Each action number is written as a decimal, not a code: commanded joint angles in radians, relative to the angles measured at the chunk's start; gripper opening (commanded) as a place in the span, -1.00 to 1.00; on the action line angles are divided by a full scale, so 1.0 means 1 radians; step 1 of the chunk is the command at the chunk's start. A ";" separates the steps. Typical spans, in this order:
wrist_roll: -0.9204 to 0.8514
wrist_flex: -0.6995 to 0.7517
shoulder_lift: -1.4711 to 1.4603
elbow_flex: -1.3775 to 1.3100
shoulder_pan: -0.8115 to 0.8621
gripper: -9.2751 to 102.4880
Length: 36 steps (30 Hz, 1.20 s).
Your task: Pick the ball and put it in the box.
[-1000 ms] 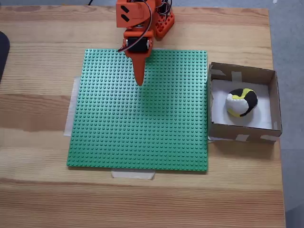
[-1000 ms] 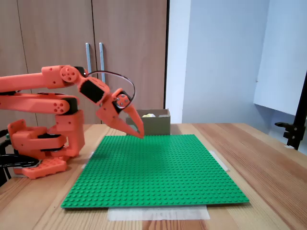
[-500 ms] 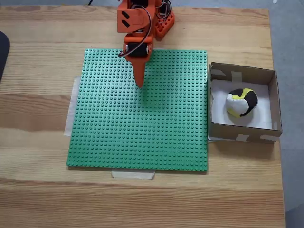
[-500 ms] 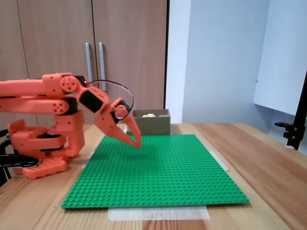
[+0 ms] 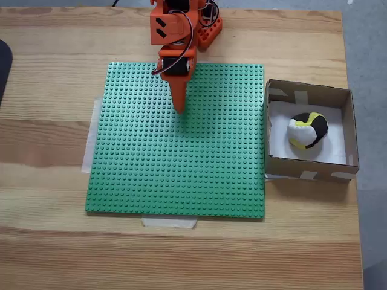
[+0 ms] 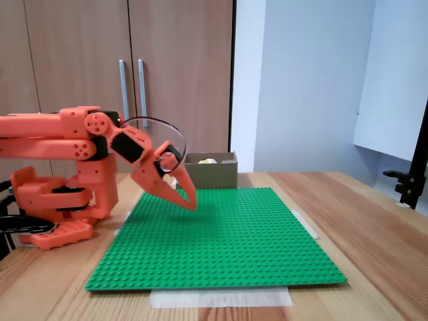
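Observation:
The ball (image 5: 308, 130), white, black and yellow, lies inside the box (image 5: 346, 124) on its white floor at the right of a fixed view. In another fixed view the box (image 6: 215, 175) stands at the back of the table with the ball (image 6: 207, 160) just peeking over its rim. My orange gripper (image 5: 179, 109) is shut with nothing in it. It points down over the far part of the green studded baseplate (image 5: 181, 163), well left of the box. The gripper (image 6: 191, 205) hangs just above the plate.
The arm's orange base (image 6: 57, 207) sits at the table's back edge. Pale tape (image 5: 169, 222) holds the baseplate to the wooden table (image 5: 48, 60). A dark object (image 5: 3, 66) lies at the left edge. A black stand (image 6: 411, 174) rises at the right.
The arm has folded back and lowered a little, bringing the shut gripper closer to the baseplate. The ball and box have not moved.

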 commanded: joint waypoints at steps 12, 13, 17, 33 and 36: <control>-0.037 -0.031 0.049 0.112 0.038 -0.85; -0.037 -0.031 0.049 0.115 0.038 -0.85; -0.035 -0.031 0.049 0.120 0.038 -0.85; -0.037 -0.031 0.049 0.120 0.037 -0.85; -0.040 -0.031 0.049 0.120 0.035 -0.85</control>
